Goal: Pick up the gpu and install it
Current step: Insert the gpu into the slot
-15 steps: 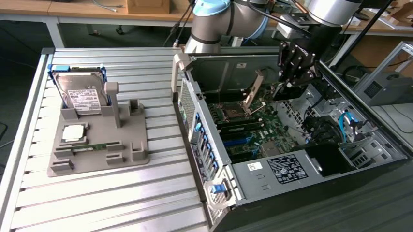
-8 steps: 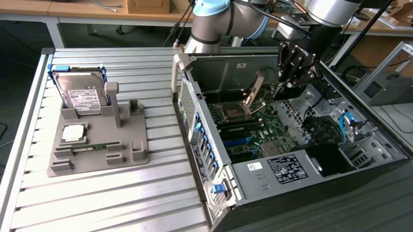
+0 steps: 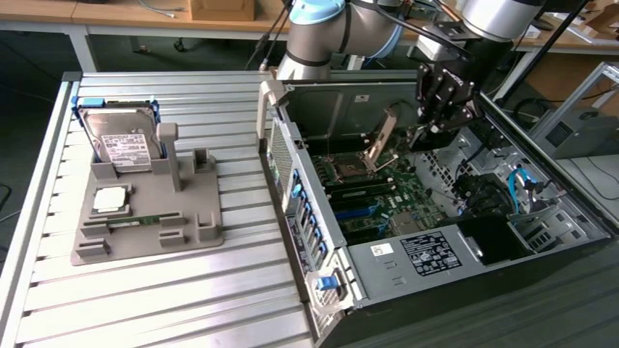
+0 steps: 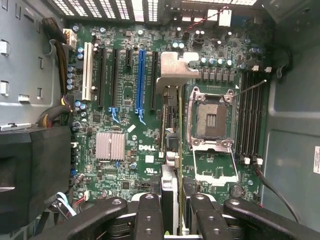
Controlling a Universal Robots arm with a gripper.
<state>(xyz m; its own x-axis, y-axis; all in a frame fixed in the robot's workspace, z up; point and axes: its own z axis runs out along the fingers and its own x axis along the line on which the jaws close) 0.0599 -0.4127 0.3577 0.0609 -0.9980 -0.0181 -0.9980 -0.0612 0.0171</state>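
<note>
My gripper (image 4: pixel 172 217) is shut on the gpu (image 4: pixel 171 130). In the wrist view the gpu is a thin card seen edge-on, and its silver bracket (image 4: pixel 175 67) is at the far end. The card hangs above the green motherboard (image 4: pixel 120 120), between the long blue slot (image 4: pixel 141 80) and the open processor socket (image 4: pixel 210 120), not seated in any slot. In the exterior view the gripper (image 3: pixel 445 119) reaches down into the open computer case (image 3: pixel 290 156), with the brownish card (image 3: pixel 384 141) below it.
On the exterior view's left, a grey fixture (image 3: pixel 145 210) on the slatted table holds a silver hard drive (image 3: pixel 121 138), a processor (image 3: pixel 109 199) and a green memory stick (image 3: pixel 145 220). Inside the case are a power supply (image 3: pixel 425 250), cables (image 4: pixel 55 107) and a black housing (image 4: pixel 30 175).
</note>
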